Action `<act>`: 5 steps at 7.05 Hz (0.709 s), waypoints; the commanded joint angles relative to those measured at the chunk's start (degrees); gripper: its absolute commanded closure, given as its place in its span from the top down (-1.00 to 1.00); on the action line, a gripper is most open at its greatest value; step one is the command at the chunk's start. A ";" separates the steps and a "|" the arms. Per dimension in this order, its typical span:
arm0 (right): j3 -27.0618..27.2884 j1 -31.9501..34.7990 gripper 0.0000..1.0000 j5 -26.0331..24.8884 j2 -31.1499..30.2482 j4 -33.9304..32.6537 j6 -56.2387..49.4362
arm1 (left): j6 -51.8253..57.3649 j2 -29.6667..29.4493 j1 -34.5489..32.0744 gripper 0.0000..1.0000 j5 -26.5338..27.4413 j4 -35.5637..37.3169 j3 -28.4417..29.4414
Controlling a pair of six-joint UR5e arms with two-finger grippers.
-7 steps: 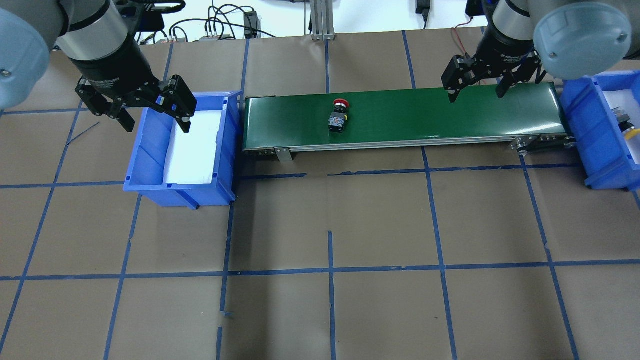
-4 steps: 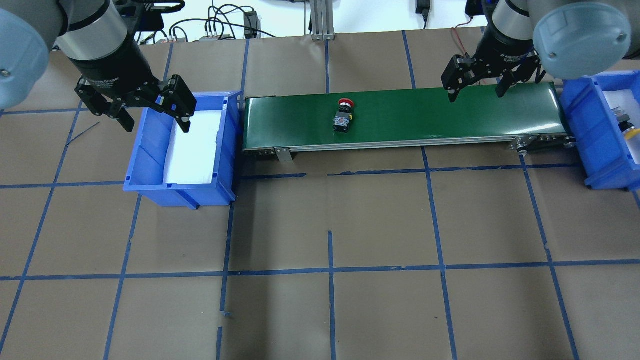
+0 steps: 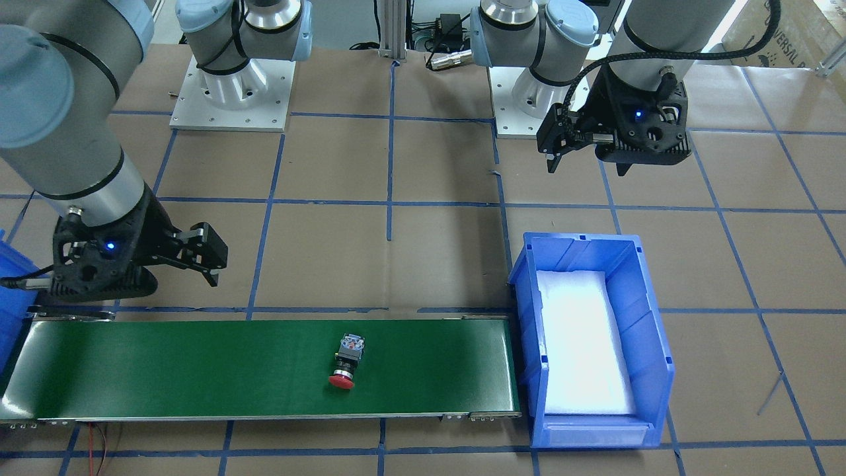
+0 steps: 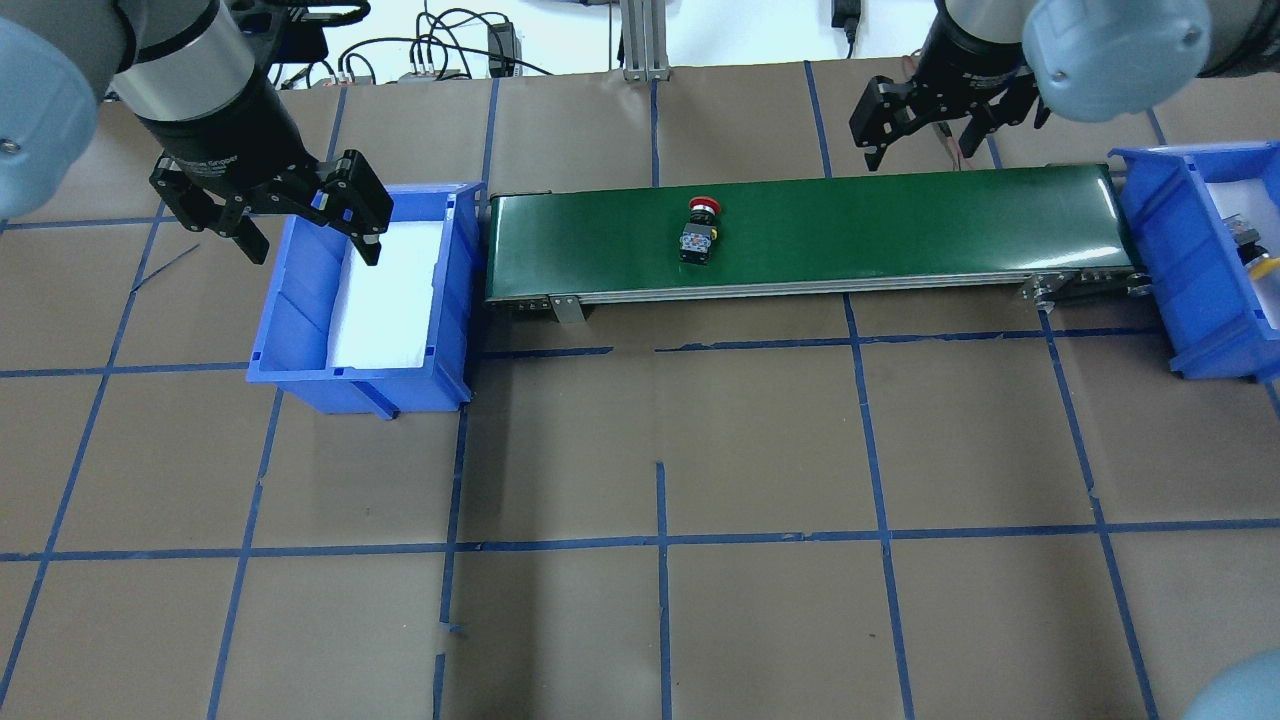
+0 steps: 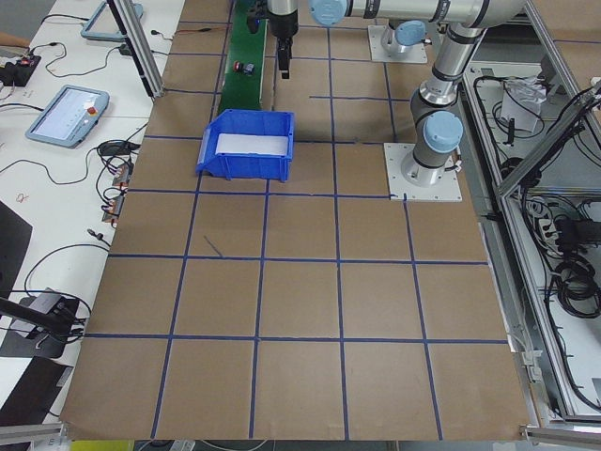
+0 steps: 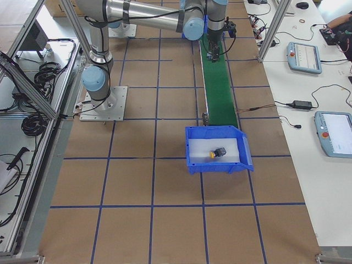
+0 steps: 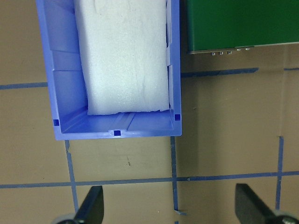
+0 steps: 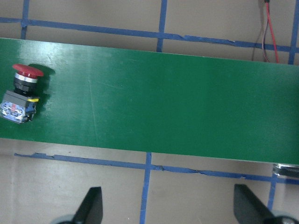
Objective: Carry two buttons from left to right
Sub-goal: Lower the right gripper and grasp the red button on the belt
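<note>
A green conveyor belt (image 4: pixel 900 230) runs along the far edge of the tabletop (image 4: pixel 760 440), with a blue bin at each end. The red button (image 4: pixel 700 232) lies on its side on the belt, a little left of the middle, its cap pointing to the far edge. Nothing is touching it. The yellow button (image 6: pixel 215 153) lies on white foam in the right bin (image 6: pixel 220 166), by the tabletop's right edge. The left bin (image 4: pixel 300 290) holds only a white foam pad (image 4: pixel 385 290).

The left pincer (image 4: pixel 315 255) hangs in the air near the left bin, its fingers spread wide and holding nothing. The right pincer (image 4: pixel 920 150) is raised near the right part of the belt, its fingers also wide apart and holding nothing, well away from the red button.
</note>
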 commanded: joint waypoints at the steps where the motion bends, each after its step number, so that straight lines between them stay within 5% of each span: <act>1: -4.80 4.82 1.00 0.62 5.13 -1.74 6.30 | 0.00 0.00 0.00 1.00 0.00 0.00 0.00; 5: -4.55 7.90 1.00 0.97 12.25 -5.79 20.63 | 0.00 0.00 0.09 1.00 0.09 0.00 0.00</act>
